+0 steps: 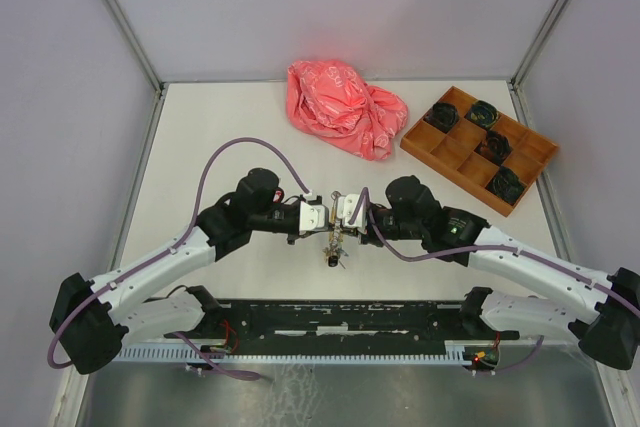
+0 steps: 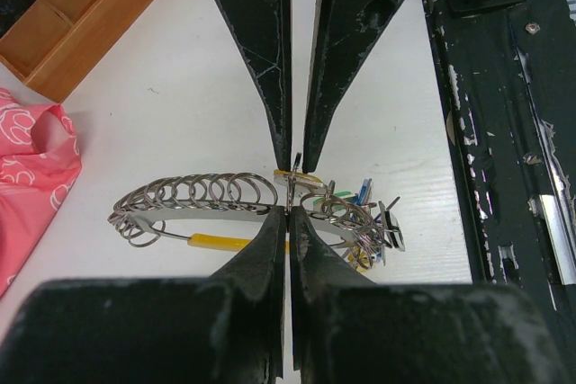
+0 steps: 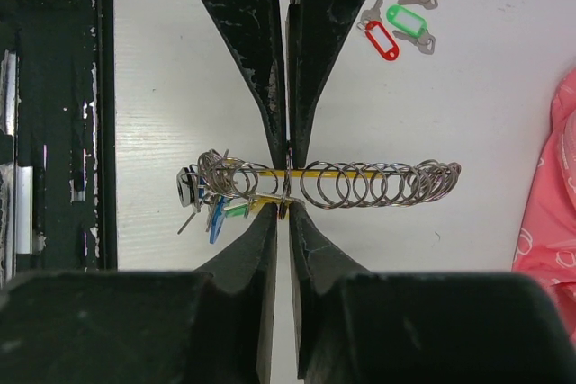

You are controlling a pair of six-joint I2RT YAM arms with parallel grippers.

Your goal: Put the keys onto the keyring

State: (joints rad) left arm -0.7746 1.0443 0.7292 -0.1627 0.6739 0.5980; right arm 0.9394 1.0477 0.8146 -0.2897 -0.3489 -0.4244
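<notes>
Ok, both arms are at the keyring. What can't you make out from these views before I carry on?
- Top view: the keyring and whatever hangs on it are too small to read.
- Right wrist view: whether the right gripper truly pinches the small loop; its fingertips cover the contact.
- Both wrist views: how many keys are bunched at the ring's end; they overlap.

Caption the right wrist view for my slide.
Right gripper pinching the keyring, tagged keys bunched at one end, three loose keys lying on the table beyond.
</notes>
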